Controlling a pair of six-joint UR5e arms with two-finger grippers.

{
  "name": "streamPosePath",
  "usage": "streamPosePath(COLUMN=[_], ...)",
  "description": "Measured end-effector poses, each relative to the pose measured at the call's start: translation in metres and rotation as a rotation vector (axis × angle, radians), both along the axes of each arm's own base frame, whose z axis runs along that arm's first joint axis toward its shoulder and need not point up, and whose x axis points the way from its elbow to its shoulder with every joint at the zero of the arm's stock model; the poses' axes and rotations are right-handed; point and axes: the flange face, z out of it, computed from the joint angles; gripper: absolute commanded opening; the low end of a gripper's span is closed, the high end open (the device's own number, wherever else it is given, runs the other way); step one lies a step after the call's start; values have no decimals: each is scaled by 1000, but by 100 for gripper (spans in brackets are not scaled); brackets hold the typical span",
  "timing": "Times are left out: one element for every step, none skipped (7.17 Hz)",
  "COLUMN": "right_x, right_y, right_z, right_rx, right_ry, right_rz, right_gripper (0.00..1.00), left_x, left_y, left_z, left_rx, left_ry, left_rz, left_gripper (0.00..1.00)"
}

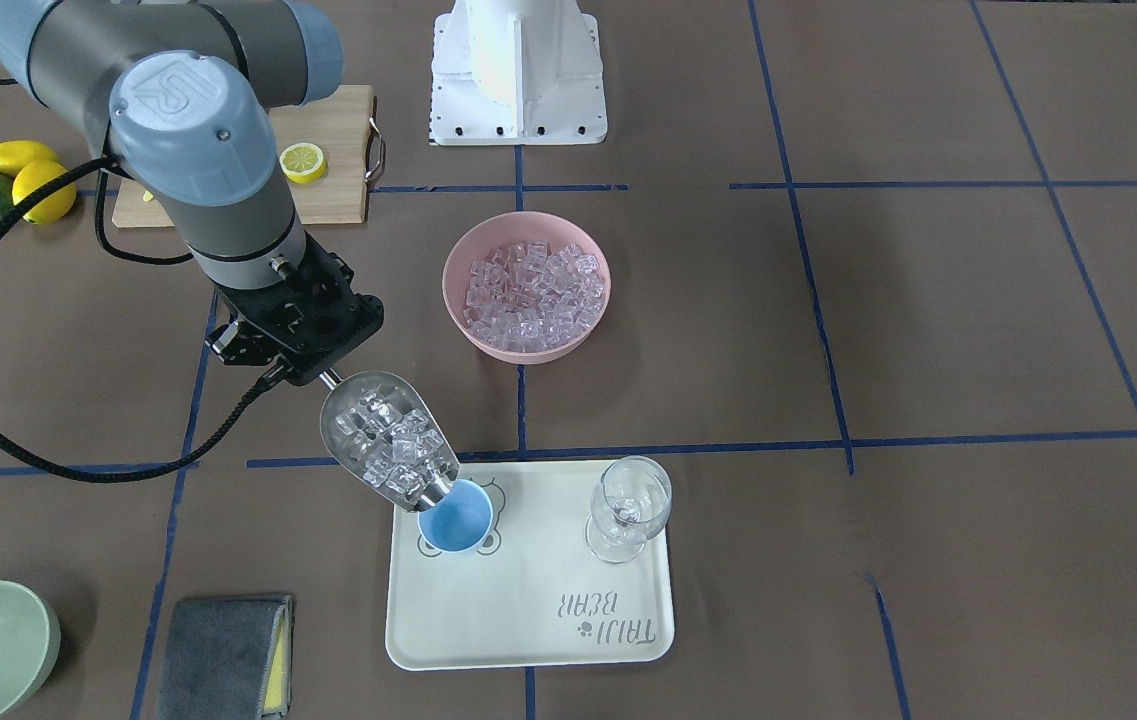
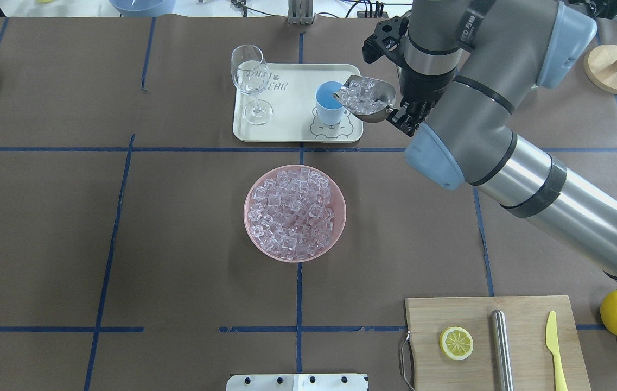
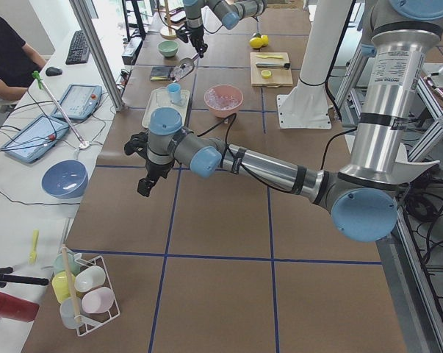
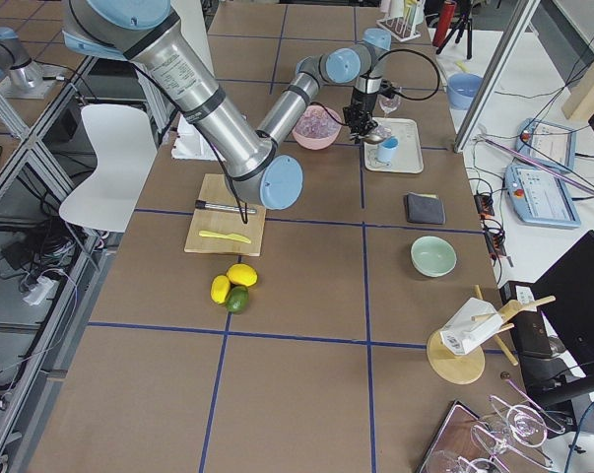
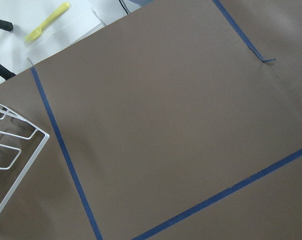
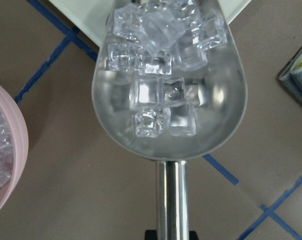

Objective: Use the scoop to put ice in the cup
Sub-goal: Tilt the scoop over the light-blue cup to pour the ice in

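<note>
Shiny steel scoop (image 6: 166, 147) has a deep rounded trough loaded with clear glassy ice (image 1: 396, 445) cubes, mostly piled toward the mouth end, with a short straight bar handle at the back. It's up off the desk (image 1: 828, 350), at the edge of the cream tray (image 1: 548, 570). Its long axis runs from the handle out to the mouth. The mouth tips down, with its lip right at the rim of the little light-blue cup (image 1: 456, 522). The cup stands upright on the tray, on the bear drawing.

The right hand (image 1: 313, 372) is clamped on the end of the handle, and the arm reaches across past the pink bowl (image 1: 528, 345) that's full of more cubes. The wrist angles down toward the tray.

The left hand (image 3: 145, 185) hangs over bare desk, well apart from all this, fingers pointing down. They're wide apart.
</note>
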Motion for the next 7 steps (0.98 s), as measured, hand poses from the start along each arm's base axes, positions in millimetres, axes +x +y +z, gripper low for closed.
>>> streamPosePath(right_x=[-3, -4, -4, -4, -6, -7, -7], right_y=[-5, -7, -9, -10, -13, -15, -16], right_z=[-3, -4, -6, -9, -15, -22, -27], right_rx=[-15, -31, -44, -58, -71, -82, -86], right_ry=[14, 27, 40, 53, 65, 75, 79], right_rz=[1, 2, 4, 6, 6, 7, 8], right_gripper=[0, 0, 0, 0, 0, 0, 0], left_x=[0, 0, 0, 0, 0, 0, 0], left_y=[0, 0, 1, 1, 1, 1, 1], left_z=[-1, -2, -3, -5, -6, -7, -7], left_rx=[3, 5, 6, 8, 11, 13, 14], left_ry=[1, 1, 2, 2, 3, 3, 3], left_rz=[0, 0, 0, 0, 0, 1, 1], left_gripper=[100, 100, 100, 100, 100, 100, 100])
